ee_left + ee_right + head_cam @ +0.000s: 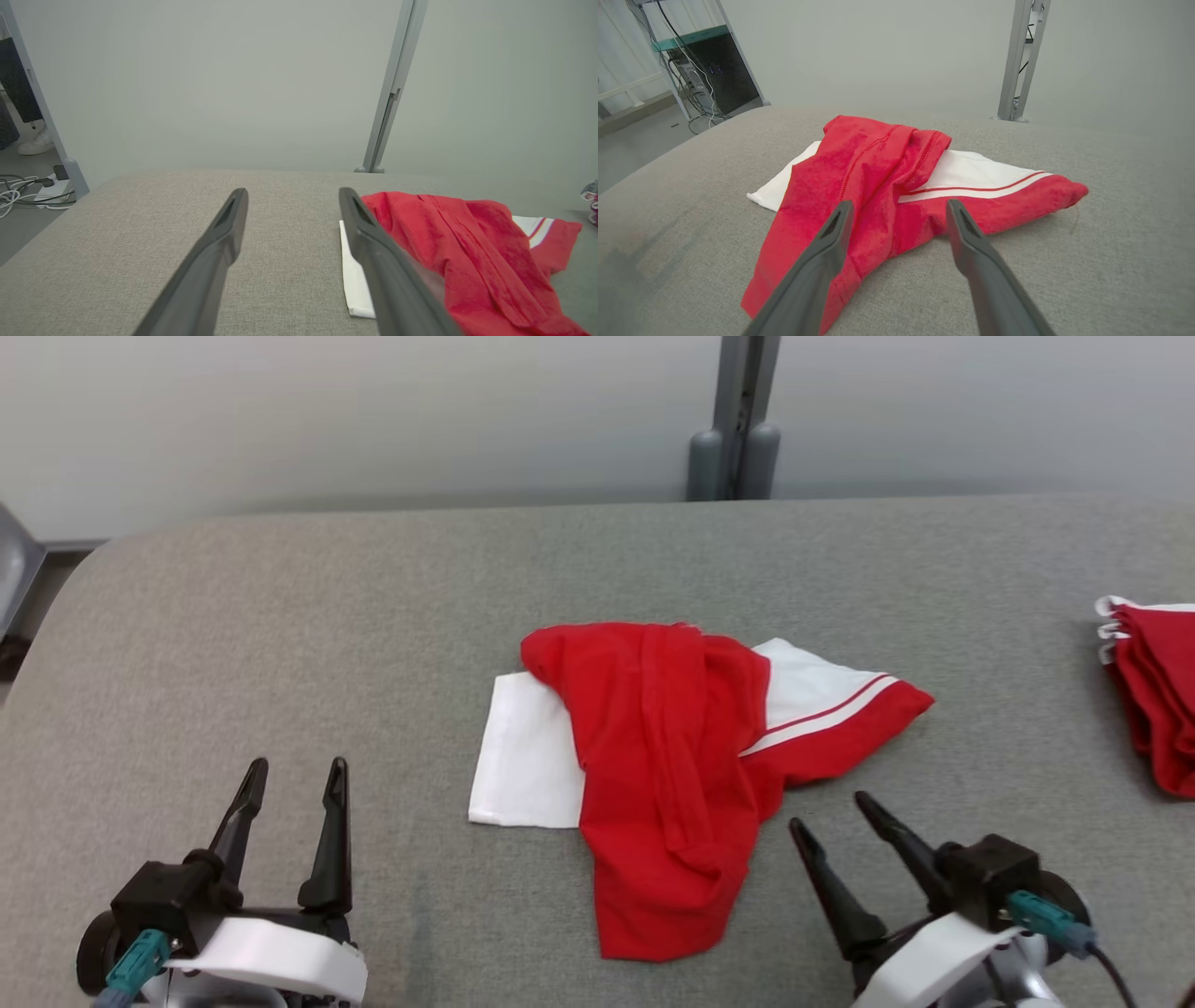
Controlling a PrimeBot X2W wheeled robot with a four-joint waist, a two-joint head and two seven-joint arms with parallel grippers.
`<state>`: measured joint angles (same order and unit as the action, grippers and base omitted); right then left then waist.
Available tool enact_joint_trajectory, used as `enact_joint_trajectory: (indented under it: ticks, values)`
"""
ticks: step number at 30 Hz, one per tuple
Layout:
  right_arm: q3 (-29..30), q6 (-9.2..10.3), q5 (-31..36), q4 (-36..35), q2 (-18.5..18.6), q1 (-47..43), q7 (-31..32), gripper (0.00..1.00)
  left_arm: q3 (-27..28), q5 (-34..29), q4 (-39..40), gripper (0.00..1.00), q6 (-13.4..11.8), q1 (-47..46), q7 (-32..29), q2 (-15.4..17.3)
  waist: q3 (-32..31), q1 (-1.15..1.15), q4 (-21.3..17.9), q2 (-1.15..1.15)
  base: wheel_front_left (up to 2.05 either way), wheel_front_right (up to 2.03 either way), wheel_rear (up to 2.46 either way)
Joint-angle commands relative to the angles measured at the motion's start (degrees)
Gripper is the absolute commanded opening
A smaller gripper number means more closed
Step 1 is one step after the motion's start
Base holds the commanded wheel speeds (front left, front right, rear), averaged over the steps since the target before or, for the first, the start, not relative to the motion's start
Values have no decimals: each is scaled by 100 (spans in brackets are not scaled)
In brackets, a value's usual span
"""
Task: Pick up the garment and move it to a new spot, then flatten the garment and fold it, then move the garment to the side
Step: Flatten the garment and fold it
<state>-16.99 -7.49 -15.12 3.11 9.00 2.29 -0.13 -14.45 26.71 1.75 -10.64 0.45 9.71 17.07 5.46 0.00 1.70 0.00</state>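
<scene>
No readable text, label or number appears anywhere.

Grey fabric counter (280, 616); stack of folded red cloth with white edging (1153, 709) at 3 o'clock; grey metal post (742, 392) before pale wall (373, 411) at 12 o'clock; white cables (14, 193) on the floor at 9 o'clock.

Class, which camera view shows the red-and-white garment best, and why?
The head view: the garment lies whole, seen from above, uncovered. The left wrist view hides part behind a finger and crops it. The right wrist view is low, with fingers crossing its near edge.
</scene>
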Motion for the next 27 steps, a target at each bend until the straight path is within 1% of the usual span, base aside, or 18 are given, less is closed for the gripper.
enact_joint_trajectory:
  ticks: [1, 7, 8, 10, 12, 13, 14, 15, 18, 20, 22, 27]
  values:
    - [-166, -1, -84, 127, 56, 146, -18, 100, -13, -45, -44, 100, 28, -154, 55, -19, 222, 0, 212, 0, 0, 0, 0]
    - [-913, -1, -342, 640, 221, 492, 81, 100, -82, -32, -258, 100, 114, -420, 200, -119, 484, 0, 441, 0, 0, 0, 0]
    - [-913, -1, -342, 640, 221, 492, 81, 100, -82, -32, -258, 100, 114, -420, 200, -119, 484, 0, 441, 0, 0, 0, 0]
    - [-1130, -1, -423, 796, 296, 569, 191, 100, -94, -17, -351, 100, 145, -479, 237, -150, 533, 0, 488, 0, 0, 0, 0]
    - [-1221, -1, -519, 889, 372, 647, 215, 100, -96, -8, -426, 100, 165, -549, 276, -177, 576, 0, 515, 0, 0, 0, 0]
    - [-1247, -1, -553, 921, 397, 671, 202, 55, -93, -5, -454, 100, 176, -579, 297, -187, 598, 0, 520, 0, 0, 0, 0]
    - [-1257, -1, -582, 938, 419, 689, 174, 25, -88, -6, -486, 100, 190, -608, 314, -198, 615, 0, 522, 0, 0, 0, 0]
    - [-1249, -1, -625, 927, 433, 695, 135, 0, -81, 0, -507, 100, 198, -616, 335, -202, 630, 0, 517, 0, 0, 0, 0]
    - [-1120, -1, -681, 817, 493, 745, -38, 0, -54, 6, -575, 100, 201, -648, 376, -203, 669, 0, 468, 0, 0, 0, 0]
    - [-923, -1, -671, 702, 502, 746, -202, 0, -33, 6, -608, 100, 210, -685, 399, -192, 689, 0, 418, 0, 0, 0, 0]
    - [-644, -1, -633, 574, 475, 686, -334, 0, -12, 7, -631, 100, 222, -707, 412, -178, 699, 0, 362, 0, 0, 0, 0]
    - [346, -1, -483, 306, 331, 465, -522, 0, 30, 1, -664, 100, 234, -740, 444, -134, 713, 0, 220, 0, 0, 0, 0]
